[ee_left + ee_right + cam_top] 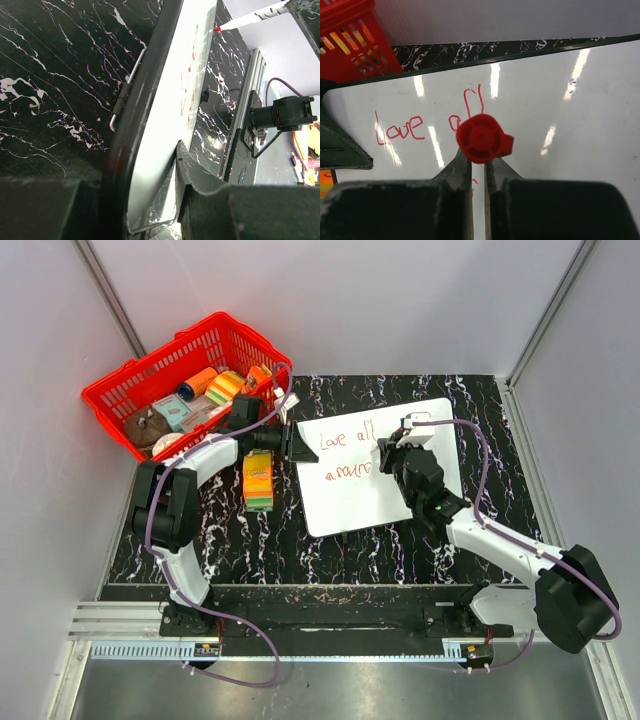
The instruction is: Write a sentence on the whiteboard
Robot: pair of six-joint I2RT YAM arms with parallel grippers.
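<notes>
The whiteboard (365,508) is held up at a steep tilt over the black marbled table. The sentence (345,436) stands on it in red, "Love all" above and a second line (348,473) below. My left gripper (297,444) is shut on the board's left edge; the left wrist view shows the dark rim and white face (170,100) between its jaws (150,170). My right gripper (392,456) is in front of the board's middle, shut on a white marker. The marker's red back end (482,138) faces the right wrist camera above the fingertips (478,162). Its red tip (218,30) is at the board's surface.
A red basket (108,400) full of small items stands at the back left. A yellow, orange and green pack (258,480) lies on the table just left of the board. Grey walls close the table at the back and both sides.
</notes>
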